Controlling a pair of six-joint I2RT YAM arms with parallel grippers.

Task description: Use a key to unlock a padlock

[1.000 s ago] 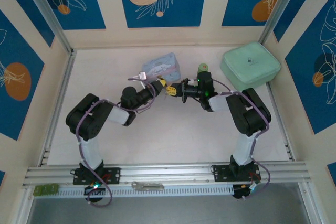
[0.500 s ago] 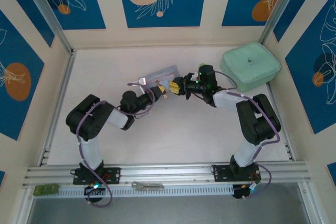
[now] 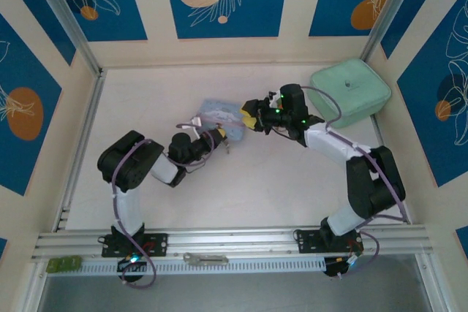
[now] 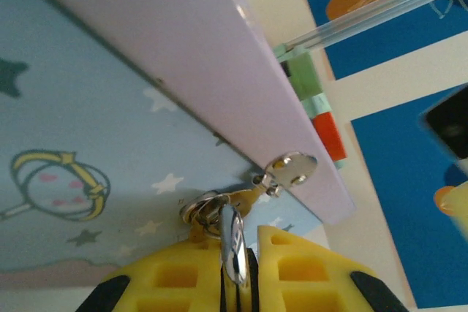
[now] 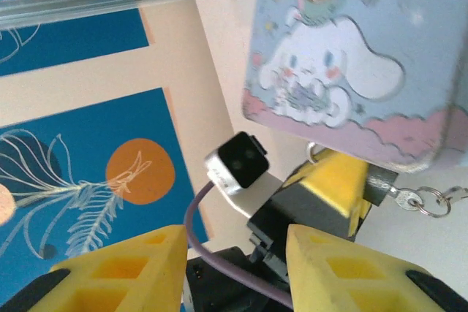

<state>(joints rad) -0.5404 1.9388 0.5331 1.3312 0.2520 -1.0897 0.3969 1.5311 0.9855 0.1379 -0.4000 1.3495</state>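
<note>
Nearest us, the flat grey bar (image 3: 205, 259) lies on the front rail, same spot as a second ago. Past that, the left gripper (image 3: 218, 137) is still clenched on the padlock (image 4: 232, 250). Its wrist camera shows the padlock's silvery shackle showing between the yellow fingers, with the ring and a key splayed just behind, right against the pale blue tin (image 3: 223, 112).

From the right wrist camera we make out the padlock (image 5: 379, 179), a small dark grey block up against the left gripper's finger, just under the tin's lower edge. A key and ring stick out its side, but we can't tell if that key is actually seated in it.

Big change is the tin: a second ago it sat further back, now it's closer to the arms and lying tipped. The right gripper (image 5: 230, 268) was pinched shut where it met the left one. Now it's let go, fingers apart with nothing between them, sitting just right of the tin. The mint green case (image 3: 349, 91) at the far right hasn't budged.
</note>
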